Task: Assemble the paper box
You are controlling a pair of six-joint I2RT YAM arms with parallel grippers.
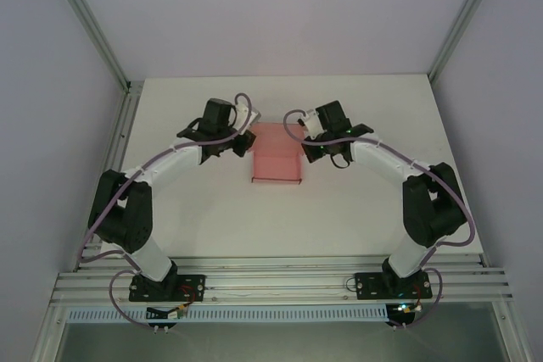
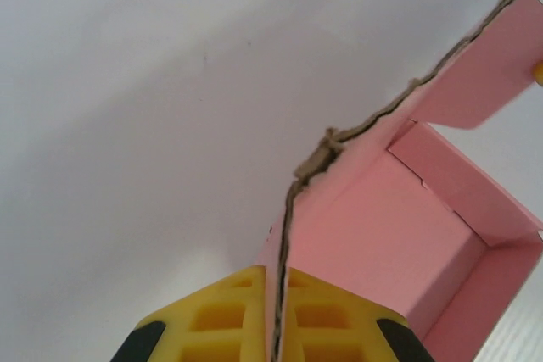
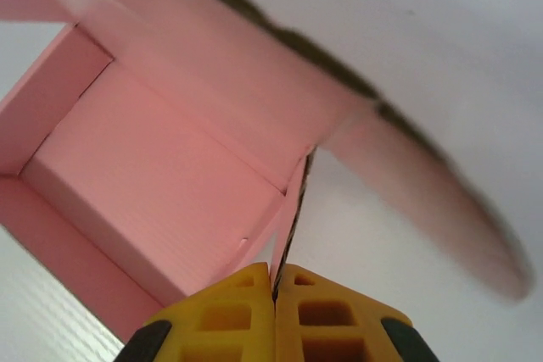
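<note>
Left tool (image 2: 276,294) and right tool (image 3: 274,290) each pinch opposite walls of the paper box (image 1: 277,158), mid-frame on the desk (image 1: 339,218). Probably bracing them upright for folding.

The box (image 1: 276,158) was matt pink card, finely ribbed, with rough brown cut edges. The fingers (image 2: 222,321) were yellow moulded plastic. The table (image 1: 339,218) was smooth matt white, and the rails (image 1: 280,281) were grooved bare metal.

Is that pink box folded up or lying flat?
Folded up, top open: the box has walls standing around its floor. Left pincer and right pincer each pinch a wall.
</note>
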